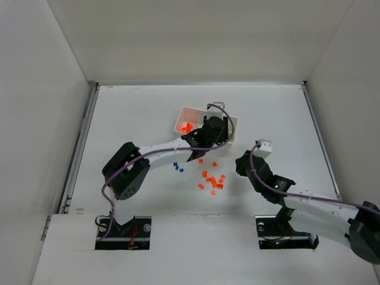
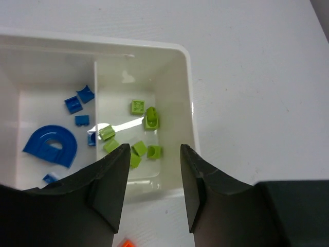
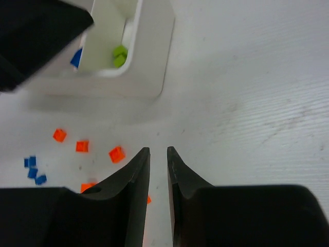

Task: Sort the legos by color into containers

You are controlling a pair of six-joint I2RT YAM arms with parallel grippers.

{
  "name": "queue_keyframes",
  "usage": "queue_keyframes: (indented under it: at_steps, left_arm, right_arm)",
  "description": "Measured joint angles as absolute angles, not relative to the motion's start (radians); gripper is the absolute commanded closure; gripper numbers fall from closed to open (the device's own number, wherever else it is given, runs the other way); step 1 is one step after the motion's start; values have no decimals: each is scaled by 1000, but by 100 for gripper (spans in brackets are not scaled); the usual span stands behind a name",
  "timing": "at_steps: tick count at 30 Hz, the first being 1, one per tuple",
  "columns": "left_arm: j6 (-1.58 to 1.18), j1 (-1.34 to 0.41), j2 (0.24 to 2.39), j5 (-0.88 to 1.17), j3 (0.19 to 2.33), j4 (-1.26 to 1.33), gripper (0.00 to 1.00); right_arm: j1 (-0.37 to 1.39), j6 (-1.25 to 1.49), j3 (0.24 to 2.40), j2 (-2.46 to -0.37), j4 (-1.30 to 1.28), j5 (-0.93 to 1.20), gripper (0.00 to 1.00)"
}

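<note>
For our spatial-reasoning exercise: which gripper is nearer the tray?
Left. The left gripper hangs over the tray; the right gripper is off to its right, above the table.

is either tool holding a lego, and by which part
Nothing is held: the left tool and the right tool both stand with empty jaws.

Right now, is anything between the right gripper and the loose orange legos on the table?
Nothing visible does. Bare table lies between the right gripper and the orange legos; the left gripper is away over the white tray.
</note>
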State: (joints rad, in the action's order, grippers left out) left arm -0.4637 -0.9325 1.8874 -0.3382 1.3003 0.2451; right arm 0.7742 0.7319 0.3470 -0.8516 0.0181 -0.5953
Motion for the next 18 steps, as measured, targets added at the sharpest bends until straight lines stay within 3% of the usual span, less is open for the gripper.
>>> queue_keyframes:
  at_steps: [5, 11, 18]
  left_arm:
    - [-472, -894, 1676, -350, 1122, 281, 59]
    - [-509, -813, 1418, -377, 855, 325, 59]
    - [-578, -690, 1157, -400, 566, 286, 60]
  right_arm:
    - [960, 657, 427, -1090, 52, -576, 69]
    - [1118, 598, 605, -1396, 159, -551, 53]
    - [1147, 572, 749, -1657, 222, -480, 52]
